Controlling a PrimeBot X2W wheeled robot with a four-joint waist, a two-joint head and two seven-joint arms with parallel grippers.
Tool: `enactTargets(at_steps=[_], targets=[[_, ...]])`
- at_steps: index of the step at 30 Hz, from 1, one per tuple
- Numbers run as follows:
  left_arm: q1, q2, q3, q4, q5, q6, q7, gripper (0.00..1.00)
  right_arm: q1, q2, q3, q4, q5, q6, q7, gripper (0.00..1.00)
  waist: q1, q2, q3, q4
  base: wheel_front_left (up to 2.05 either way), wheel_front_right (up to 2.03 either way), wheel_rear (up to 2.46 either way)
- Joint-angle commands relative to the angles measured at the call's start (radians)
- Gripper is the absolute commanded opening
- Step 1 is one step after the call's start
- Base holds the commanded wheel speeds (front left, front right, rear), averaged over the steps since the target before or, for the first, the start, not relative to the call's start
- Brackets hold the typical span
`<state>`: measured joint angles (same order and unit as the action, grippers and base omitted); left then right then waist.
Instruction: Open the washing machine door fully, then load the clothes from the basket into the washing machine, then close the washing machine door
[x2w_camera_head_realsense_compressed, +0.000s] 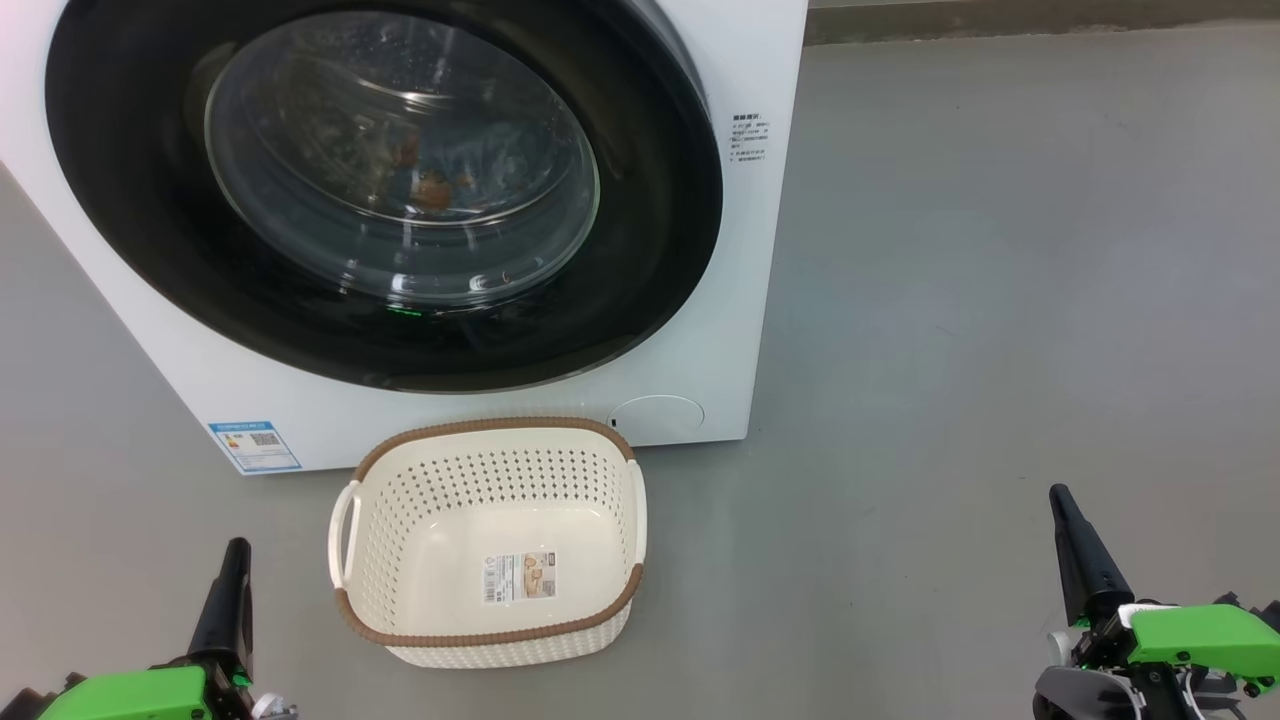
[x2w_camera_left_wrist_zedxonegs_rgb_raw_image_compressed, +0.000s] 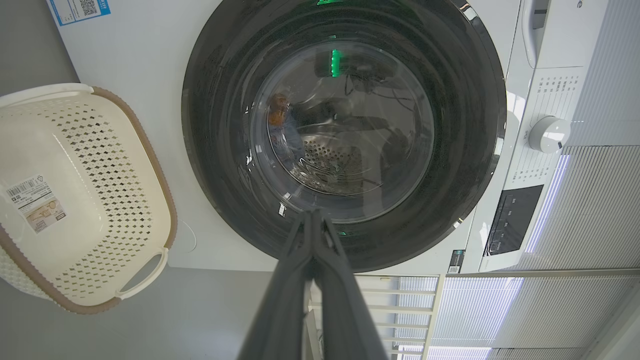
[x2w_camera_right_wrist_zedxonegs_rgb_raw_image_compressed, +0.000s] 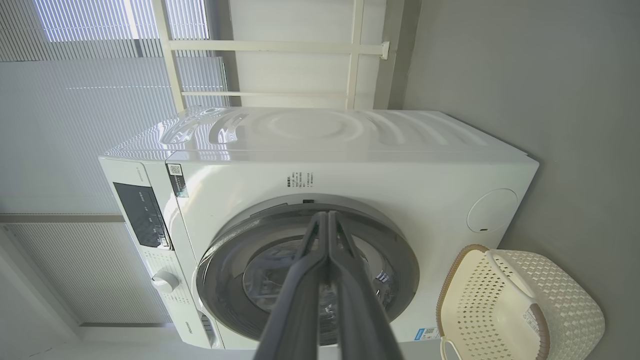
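The door (x2w_camera_head_realsense_compressed: 400, 170) is seen shut, clothes (x2w_camera_head_realsense_compressed: 435, 186) glimpsed inside; left gripper (x2w_camera_head_realsense_compressed: 238, 550) and right gripper (x2w_camera_head_realsense_compressed: 1061, 498) are closed, nothing held.

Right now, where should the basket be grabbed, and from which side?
Probably its left handle: an open loop standing off the wall, nearest the left pincer. Come from above-left, one finger through the loop; the basket sits upright and empty.

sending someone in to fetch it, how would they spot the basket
Find the big white washing machine with its round black-rimmed door. On the grey floor just in front of it sits the basket. Its cream perforated walls, brown woven-look rim and two side handles set it apart.
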<state>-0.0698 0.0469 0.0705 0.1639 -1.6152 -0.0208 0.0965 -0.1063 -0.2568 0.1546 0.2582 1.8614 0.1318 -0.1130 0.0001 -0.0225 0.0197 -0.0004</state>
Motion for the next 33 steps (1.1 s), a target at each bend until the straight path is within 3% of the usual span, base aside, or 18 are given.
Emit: enactTargets(at_steps=[1, 33], targets=[[-0.041, 0.013, 0.035, -0.028, -0.002, 0.004, 0.005, 0.0, -0.038, -0.021, 0.027, -0.031, 0.01, -0.001, -0.008, 0.0, -0.0001, 0.0, 0.0, 0.0, 0.0, 0.0, 0.0], [-0.041, 0.011, 0.037, -0.03, -0.001, 0.005, 0.007, 0.0, -0.043, -0.087, 0.108, -0.062, 0.081, -0.001, -0.077, 0.0, -0.0001, 0.0, 0.001, 0.0, 0.0, 0.0, 0.0]])
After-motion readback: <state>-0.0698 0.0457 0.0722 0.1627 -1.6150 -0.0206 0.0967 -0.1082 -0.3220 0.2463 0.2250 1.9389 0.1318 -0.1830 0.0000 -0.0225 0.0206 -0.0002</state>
